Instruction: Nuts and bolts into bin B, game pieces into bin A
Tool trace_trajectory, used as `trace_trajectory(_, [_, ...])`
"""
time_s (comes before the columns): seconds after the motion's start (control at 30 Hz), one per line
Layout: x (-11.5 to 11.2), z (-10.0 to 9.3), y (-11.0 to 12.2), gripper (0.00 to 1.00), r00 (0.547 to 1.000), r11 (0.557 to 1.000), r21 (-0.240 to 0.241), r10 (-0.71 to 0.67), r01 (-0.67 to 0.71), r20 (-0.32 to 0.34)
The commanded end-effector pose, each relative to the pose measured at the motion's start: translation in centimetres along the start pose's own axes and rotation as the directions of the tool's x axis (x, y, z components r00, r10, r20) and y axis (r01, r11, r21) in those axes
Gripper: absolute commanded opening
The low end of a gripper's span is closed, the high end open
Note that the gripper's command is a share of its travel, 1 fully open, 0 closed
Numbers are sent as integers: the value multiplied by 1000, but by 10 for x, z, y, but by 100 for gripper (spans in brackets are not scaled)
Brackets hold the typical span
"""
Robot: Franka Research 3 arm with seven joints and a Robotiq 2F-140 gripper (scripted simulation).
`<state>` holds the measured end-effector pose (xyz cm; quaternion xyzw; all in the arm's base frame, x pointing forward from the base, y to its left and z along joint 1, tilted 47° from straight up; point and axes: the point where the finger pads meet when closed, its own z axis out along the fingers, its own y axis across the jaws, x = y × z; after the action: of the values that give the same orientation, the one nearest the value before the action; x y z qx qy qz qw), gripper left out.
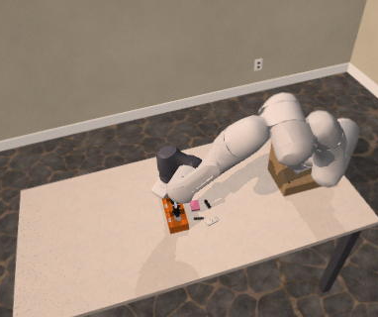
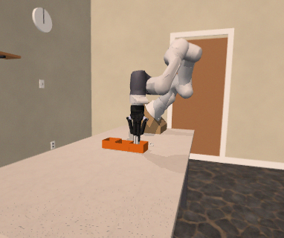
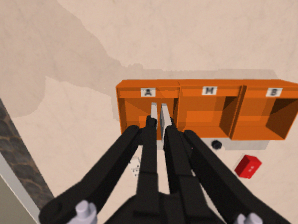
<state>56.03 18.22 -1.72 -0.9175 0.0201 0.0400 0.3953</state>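
Note:
The orange three-part bin (image 1: 179,229) (image 2: 121,145) (image 3: 209,83) stands on the table, marked A, M and B. My gripper (image 1: 177,218) (image 2: 136,142) (image 3: 158,110) is shut to a narrow gap, tips down at compartment A; nothing shows between the tips. Beside the bin lie a white piece with dark dots (image 1: 212,221) (image 3: 135,166), a small black bar (image 1: 199,218) and another black piece (image 1: 207,203), whose kinds are too small to tell. A small round black piece (image 3: 216,144) lies near compartment M. The fingers hide part of compartment A.
A pink square (image 1: 195,205) lies beside the bin. A red block (image 3: 248,166) lies near compartment B. The arm reaches over the table (image 1: 92,238) from its wooden base (image 1: 300,185). The bin's walls and dividers stand close around the fingertips.

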Motion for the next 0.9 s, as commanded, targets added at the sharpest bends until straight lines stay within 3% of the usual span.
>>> trace_trajectory(0.0, [1, 0, -1, 5, 1000, 1000, 3, 0, 0, -3])
trace_trajectory(0.4, [1, 0, -1, 5, 1000, 1000, 3, 0, 0, -3])
trace_trajectory(0.87, [1, -16, -1, 5, 1000, 1000, 3, 0, 0, -3])
